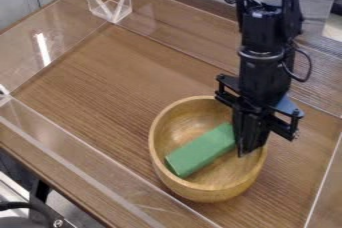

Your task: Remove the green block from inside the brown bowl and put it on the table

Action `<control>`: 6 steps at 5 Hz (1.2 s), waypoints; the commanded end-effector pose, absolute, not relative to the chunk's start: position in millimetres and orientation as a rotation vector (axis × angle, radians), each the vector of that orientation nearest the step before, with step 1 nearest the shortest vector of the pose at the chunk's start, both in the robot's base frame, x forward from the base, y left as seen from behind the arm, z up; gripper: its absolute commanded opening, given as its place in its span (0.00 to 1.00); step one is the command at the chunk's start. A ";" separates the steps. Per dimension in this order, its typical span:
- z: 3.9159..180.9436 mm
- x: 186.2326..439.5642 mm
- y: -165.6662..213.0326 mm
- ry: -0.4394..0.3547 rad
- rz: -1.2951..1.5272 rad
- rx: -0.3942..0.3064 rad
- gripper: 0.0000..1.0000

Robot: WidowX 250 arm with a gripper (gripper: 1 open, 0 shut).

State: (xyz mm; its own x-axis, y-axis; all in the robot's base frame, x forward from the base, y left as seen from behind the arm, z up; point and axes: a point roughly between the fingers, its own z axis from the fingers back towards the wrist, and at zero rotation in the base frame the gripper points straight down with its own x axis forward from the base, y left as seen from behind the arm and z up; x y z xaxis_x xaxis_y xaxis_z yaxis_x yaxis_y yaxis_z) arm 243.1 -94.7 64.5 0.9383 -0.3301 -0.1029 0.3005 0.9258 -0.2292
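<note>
Green block in brown bowl, closed gripper at its right end, clear acrylic wall alongside.

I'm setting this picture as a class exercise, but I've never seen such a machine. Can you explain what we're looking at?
There is one picture, taken by a camera looking down on the table at an angle. The black machine is a robot arm ending in a gripper, two fingers that pinch. It points down into a brown wooden bowl on a dark wood table edged with clear walls. A green block lies slanted in the bowl. The fingers are closed at its upper end; whether they grip it is unclear.
</note>
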 end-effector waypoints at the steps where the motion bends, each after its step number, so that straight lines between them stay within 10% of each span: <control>1: 85.1 256.1 -91.9 0.039 -0.343 -0.222 0.00; 4: 87.5 263.6 -81.9 -0.012 -0.373 -0.229 0.00; 5: 87.2 266.1 -78.5 -0.028 -0.399 -0.228 1.00; 6: 85.3 268.3 -76.4 -0.042 -0.431 -0.226 1.00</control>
State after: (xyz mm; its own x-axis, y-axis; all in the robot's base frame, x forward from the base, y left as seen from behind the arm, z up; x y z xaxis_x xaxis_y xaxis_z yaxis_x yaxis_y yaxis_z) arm 260.1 -77.6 67.4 0.9098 -0.4148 0.0167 0.4076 0.8848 -0.2261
